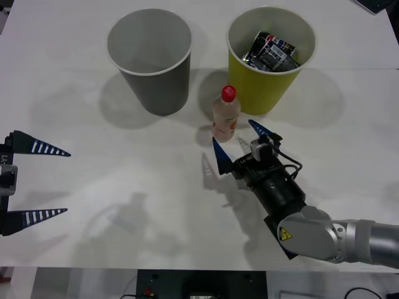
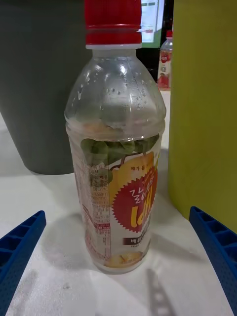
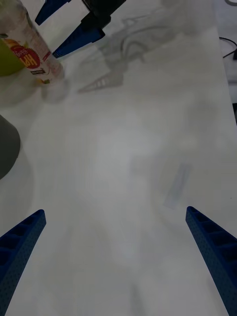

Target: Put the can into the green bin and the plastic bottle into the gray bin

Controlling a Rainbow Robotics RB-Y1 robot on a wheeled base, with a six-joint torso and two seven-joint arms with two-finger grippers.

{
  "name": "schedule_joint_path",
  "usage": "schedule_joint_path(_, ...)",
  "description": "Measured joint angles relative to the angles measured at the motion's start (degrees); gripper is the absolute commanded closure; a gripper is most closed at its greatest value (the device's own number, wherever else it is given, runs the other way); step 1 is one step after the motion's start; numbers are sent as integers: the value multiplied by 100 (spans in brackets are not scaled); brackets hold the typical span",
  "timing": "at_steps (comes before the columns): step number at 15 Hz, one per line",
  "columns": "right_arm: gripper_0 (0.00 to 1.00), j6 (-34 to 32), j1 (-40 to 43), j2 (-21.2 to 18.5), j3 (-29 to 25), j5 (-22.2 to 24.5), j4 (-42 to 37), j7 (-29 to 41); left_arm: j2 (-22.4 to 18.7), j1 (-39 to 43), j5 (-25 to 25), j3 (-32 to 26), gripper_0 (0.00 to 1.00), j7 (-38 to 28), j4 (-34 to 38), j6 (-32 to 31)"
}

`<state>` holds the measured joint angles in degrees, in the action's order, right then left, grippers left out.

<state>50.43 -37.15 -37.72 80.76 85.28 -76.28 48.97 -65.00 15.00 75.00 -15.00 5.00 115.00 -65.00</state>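
While the can (image 1: 272,51) lies in the green bin (image 1: 246,78), the plastic bottle (image 1: 225,115) stands upright between the bins, just before the right gripper (image 1: 239,144), jaws spread wide. Probably light, thin-walled, slippery; grip mid-label. Left gripper (image 1: 38,180) idles open at the table's left.

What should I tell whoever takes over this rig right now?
Right gripper: open, fingers on either side of the plastic bottle, not closed on it.
Left gripper: open, idle at the table's left edge.
Done: the can lies in the green bin.
Left: the bottle stands upright between the bins; grasp it and drop it into the gray bin.
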Motion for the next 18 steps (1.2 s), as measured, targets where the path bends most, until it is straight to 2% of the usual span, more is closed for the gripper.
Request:
schedule_joint_path(6,0,-312,-382,589,-123,-222,793,-13,0,0,0,0,2,0,0,0)
schedule_joint_path(11,0,-395,-569,827,-149,-384,1027,-41,0,0,0,0,2,0,0,0)
schedule_joint_path(12,23,-401,-592,846,-148,-418,1027,-59,0,0,0,0,2,0,0,0)
schedule_joint_path(13,71,-405,-610,857,-148,-434,1022,-75,0,0,0,0,2,0,0,0)
schedule_joint_path(14,100,-410,-614,862,-150,-441,1021,-89,0,0,0,0,2,0,0,0)
schedule_joint_path(18,100,-412,-617,864,-155,-469,1022,-97,0,0,0,0,2,0,0,0)
